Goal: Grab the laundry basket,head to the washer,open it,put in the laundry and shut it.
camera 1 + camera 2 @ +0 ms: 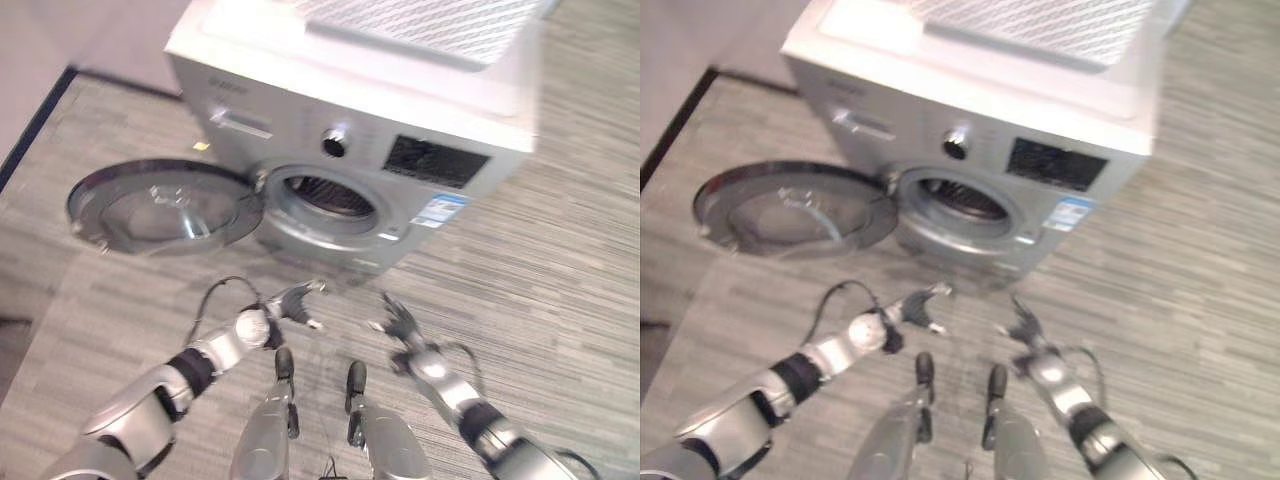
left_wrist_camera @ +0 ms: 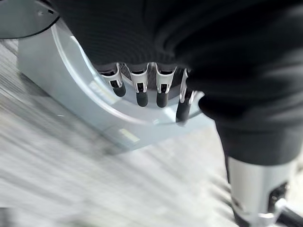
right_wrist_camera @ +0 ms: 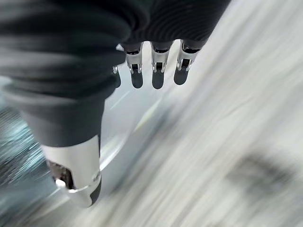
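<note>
The washer (image 1: 360, 150) stands with its door (image 1: 160, 208) swung flat open to the robot's left, drum mouth (image 1: 328, 197) clear for loading. Left hand (image 1: 292, 303) and right hand (image 1: 400, 325) hover before it, fingers relaxed, holding nothing. A basket sits on top of the washer, with no laundry to be seen; the drum's depths stay dark.

- The washer (image 1: 350, 140) is cut off at the top edge; its back is out of frame.
- The drum (image 1: 330, 195) is dark inside, contents impossible to tell.
- The panel label (image 1: 437, 212) is too small to read.
- The floor (image 3: 227, 156) is blurred in the right wrist view.
</note>
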You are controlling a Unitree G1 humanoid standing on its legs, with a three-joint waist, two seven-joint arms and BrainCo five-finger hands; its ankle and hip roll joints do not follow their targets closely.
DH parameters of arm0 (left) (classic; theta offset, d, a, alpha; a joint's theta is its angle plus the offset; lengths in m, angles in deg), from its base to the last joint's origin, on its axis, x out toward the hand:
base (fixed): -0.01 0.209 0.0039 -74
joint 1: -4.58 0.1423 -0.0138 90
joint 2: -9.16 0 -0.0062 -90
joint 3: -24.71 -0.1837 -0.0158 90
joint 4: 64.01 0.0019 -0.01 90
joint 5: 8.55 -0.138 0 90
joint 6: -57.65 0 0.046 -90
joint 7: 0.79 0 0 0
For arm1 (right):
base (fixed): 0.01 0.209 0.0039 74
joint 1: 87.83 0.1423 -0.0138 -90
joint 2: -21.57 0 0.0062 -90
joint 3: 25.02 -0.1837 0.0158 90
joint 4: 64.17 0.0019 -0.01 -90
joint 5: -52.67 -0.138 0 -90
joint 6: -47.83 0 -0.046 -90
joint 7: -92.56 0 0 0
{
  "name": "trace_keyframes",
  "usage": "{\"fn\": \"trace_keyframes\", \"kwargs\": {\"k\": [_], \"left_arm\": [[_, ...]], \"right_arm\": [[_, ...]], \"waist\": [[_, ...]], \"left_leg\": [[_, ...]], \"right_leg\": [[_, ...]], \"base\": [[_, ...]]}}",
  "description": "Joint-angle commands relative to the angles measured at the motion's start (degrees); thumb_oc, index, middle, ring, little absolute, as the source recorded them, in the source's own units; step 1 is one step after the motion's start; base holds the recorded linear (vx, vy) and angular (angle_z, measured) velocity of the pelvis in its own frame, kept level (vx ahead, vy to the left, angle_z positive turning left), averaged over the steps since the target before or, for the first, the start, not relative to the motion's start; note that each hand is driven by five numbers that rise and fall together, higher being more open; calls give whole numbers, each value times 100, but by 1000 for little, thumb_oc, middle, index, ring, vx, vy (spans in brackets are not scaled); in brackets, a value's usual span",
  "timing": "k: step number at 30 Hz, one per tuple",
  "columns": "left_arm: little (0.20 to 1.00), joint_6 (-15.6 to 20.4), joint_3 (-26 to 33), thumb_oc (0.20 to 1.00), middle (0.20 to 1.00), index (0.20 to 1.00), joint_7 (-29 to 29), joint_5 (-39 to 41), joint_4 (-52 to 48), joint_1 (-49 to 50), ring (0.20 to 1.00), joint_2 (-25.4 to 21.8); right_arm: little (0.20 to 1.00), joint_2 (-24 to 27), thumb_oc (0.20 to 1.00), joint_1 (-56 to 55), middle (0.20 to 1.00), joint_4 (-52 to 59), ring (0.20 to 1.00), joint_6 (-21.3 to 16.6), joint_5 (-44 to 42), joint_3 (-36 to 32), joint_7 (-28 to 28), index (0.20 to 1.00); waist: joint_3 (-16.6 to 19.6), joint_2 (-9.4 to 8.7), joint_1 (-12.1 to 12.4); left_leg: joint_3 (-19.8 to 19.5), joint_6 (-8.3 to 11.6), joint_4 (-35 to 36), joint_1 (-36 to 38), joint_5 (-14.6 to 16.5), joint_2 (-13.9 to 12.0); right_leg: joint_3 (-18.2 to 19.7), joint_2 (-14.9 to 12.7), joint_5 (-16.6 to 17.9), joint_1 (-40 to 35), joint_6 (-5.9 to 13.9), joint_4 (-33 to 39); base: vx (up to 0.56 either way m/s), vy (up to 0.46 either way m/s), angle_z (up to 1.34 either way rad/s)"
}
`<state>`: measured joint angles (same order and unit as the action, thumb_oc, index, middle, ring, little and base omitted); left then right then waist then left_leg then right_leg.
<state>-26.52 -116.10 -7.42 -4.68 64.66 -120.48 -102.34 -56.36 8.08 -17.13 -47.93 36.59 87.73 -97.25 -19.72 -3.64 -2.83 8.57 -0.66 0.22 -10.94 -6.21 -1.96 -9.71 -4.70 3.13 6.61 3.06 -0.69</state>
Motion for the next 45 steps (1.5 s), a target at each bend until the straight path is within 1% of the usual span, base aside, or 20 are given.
{"fn": "trace_keyframes", "kwargs": {"k": [1,4,10,13,17,20,22,24,27,29,31,34,36,37,39,40,42,43,44,45], "left_arm": [[1000,4,531,1000,1000,1000,-341,-302,511,389,1000,194],[1000,-72,844,1000,1000,1000,-240,-758,1139,455,1000,277],[1000,-359,1929,1000,1000,1000,731,-1760,3077,-51,1000,711],[1000,-449,2898,1000,1000,1000,1489,-1409,3272,-191,1000,661],[1000,-455,3382,1000,1000,1000,1847,-1341,3276,21,1000,528],[1000,-472,3498,1000,1000,1000,2018,-1409,3072,234,1000,650],[1000,-491,3448,1000,1000,1000,2088,-1470,2891,432,1000,824],[1000,-473,3443,1000,1000,1000,2091,-1480,2835,520,1000,855],[1000,-416,3468,1000,1000,1000,2061,-1485,2760,570,1000,864],[1000,-396,3439,1000,1000,1000,2067,-1496,2762,589,1000,867],[1000,-371,3364,1000,1000,1000,2053,-1453,2945,518,1000,837],[1000,-350,3215,1000,1000,1000,1944,-1386,3167,488,1000,767],[1000,-337,3195,1000,1000,1000,1920,-1341,3217,479,1000,774],[1000,-304,3048,1000,1000,1000,1818,-1274,3382,505,1000,853],[1000,-288,3000,1000,1000,1000,1786,-1251,3404,564,1000,903],[1000,-254,2946,1000,1000,1000,1701,-1140,3436,711,1000,968],[1000,-240,2917,1000,1000,1000,1646,-1084,3454,791,1000,1003],[1000,-234,2894,1000,1000,1000,1631,-1063,3443,864,1000,1010],[1000,-242,2833,1000,1000,1000,1579,-1044,3383,882,1000,991],[1000,-256,2820,1000,1000,1000,1560,-1042,3328,868,1000,971]], "right_arm": [[1000,-137,1000,266,1000,376,1000,-91,322,-392,383,1000],[1000,-22,1000,-126,1000,433,1000,-86,357,-767,436,1000],[1000,-141,1000,-564,1000,774,1000,-159,312,-1430,269,1000],[1000,-296,1000,-298,1000,959,1000,-326,91,-2118,-371,1000],[1000,-107,1000,-164,1000,1653,1000,-514,134,-2987,-1052,1000],[1000,387,1000,-93,1000,1904,1000,-523,537,-3602,-1598,1000],[1000,1030,1000,-10,1000,2308,1000,-560,817,-4398,-2211,1000],[1000,1502,1000,112,1000,2603,1000,-526,1141,-4763,-2492,1000],[1000,2214,1000,99,1000,2765,1000,-302,1735,-5087,-2625,1000],[1000,2429,1000,165,1000,2857,1000,-284,1888,-5118,-2669,1000],[1000,3092,1000,598,1000,3244,1000,-440,1469,-5011,-2371,1000],[1000,3712,1000,1343,1000,2973,1000,-378,1059,-4204,-1827,1000],[1000,3879,1000,1628,1000,2777,1000,-317,885,-3900,-1645,1000],[1000,4277,1000,1762,1000,2382,1000,-113,481,-3497,-1000,1000],[1000,4477,1000,1823,1000,2268,1000,-48,370,-3349,-759,1000],[1000,4794,1000,1813,1000,2027,1000,72,226,-3189,-407,1000],[1000,4939,1000,2104,1000,1771,1000,110,198,-2886,-259,1000],[1000,5039,1000,2354,1000,1671,1000,141,235,-2550,-100,1000],[1000,5326,1000,2696,1000,1510,1000,195,208,-2126,151,1000],[1000,5386,1000,2882,1000,1424,1000,193,179,-1923,198,1000]], "waist": [[99,-53,19],[189,-91,-114],[356,-205,-303],[428,-276,-334],[603,-252,-378],[719,-156,-408],[758,-39,-550],[848,37,-588],[918,128,-622],[932,137,-635],[941,25,-741],[916,-174,-647],[921,-224,-660],[1174,-466,-693],[1257,-476,-731],[1409,-483,-830],[1472,-484,-830],[1552,-482,-856],[1595,-578,-888],[1601,-656,-933]], "left_leg": [[112,-98,-691,-90,1261,-240],[274,-144,-475,105,1211,-194],[536,-192,-23,452,1103,-51],[673,-260,83,467,991,16],[761,-325,234,765,1073,126],[618,-420,260,1057,1171,266],[260,-557,189,1344,1266,399],[136,-584,166,1470,1366,442],[-52,-560,78,1468,1416,401],[-116,-548,25,1488,1479,392],[-434,-442,-272,1602,1767,375],[-575,-319,-507,1851,2048,319],[-675,-282,-513,1963,2093,284],[-931,-130,-399,2247,2216,234],[-1018,-53,-348,2366,2206,115],[-1159,111,-372,2514,2065,-177],[-1170,198,-438,2566,1968,-355],[-1164,307,-592,2541,1755,-544],[-1056,431,-1286,2188,1240,-830],[-954,414,-1642,1971,1170,-924]], "right_leg": [[251,-361,-464,44,533,-320],[336,-394,-421,97,603,-458],[452,-464,-398,192,633,-549],[471,-500,-282,332,602,-584],[588,-554,-297,311,676,-788],[665,-645,-314,351,671,-1525],[1092,-476,-7,594,571,-2855],[1260,-402,33,761,531,-3095],[1307,-348,-25,927,490,-2716],[1334,-360,-78,925,507,-2472],[1604,-310,120,940,672,-830],[1399,-431,379,1010,816,-100],[1299,-439,402,956,823,-40],[1397,-405,459,626,809,-40],[1414,-331,428,611,790,-190],[1365,-111,260,623,693,-521],[1234,-7,129,572,609,-661],[1111,99,19,490,533,-698],[896,207,-175,242,381,-674],[822,199,-193,134,329,-622]], "base": [[58,98,-12],[58,111,-34],[32,88,-27],[-70,49,-16],[84,153,-29],[126,135,-10],[209,138,35],[172,29,104],[108,-40,67],[152,-92,-5],[295,-208,24],[301,-222,53],[334,-260,80],[446,-340,101],[415,-332,106],[259,-223,98],[302,-297,90],[387,-509,69],[311,-487,39],[279,-521,58]]}}
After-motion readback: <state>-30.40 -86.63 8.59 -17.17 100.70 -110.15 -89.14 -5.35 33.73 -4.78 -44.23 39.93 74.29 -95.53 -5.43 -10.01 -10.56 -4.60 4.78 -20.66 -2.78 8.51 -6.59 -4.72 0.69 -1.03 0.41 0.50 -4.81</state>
